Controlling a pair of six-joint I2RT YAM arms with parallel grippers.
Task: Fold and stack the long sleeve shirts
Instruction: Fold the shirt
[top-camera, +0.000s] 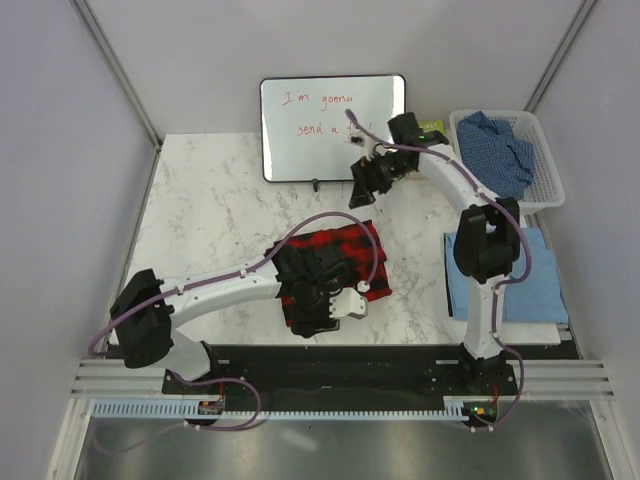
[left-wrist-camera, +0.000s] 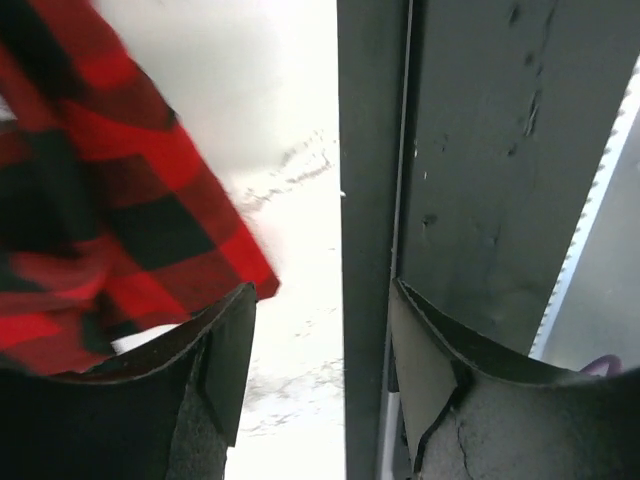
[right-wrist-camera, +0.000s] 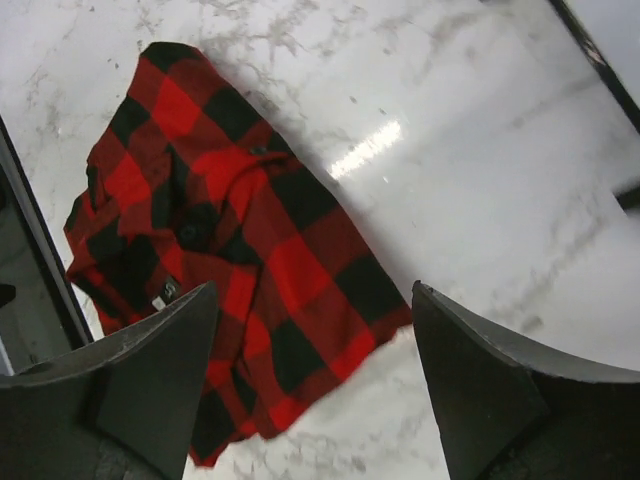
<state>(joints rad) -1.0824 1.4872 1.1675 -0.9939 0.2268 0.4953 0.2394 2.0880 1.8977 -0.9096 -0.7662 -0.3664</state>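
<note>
The left jaws stand apart with nothing between them, over the near edge of the flannel (top-camera: 345, 240), whose checked cloth shows blurred just beside one finger (left-wrist-camera: 200, 400); whether they touch, I cannot tell. The right jaws are spread wide and hold nothing, raised above and beyond the flannel and looking down on it. The flannel lies bunched and roughly folded on the marble table (top-camera: 220, 210), near its front edge. To the right of the flannel a light blue shirt (top-camera: 530, 285) lies flat. Beyond the flannel and to the right, a speckled blue shirt (top-camera: 505, 150) sits crumpled in a white basket (top-camera: 548, 195). Straight behind the flannel stands a whiteboard (top-camera: 330, 150).
</note>
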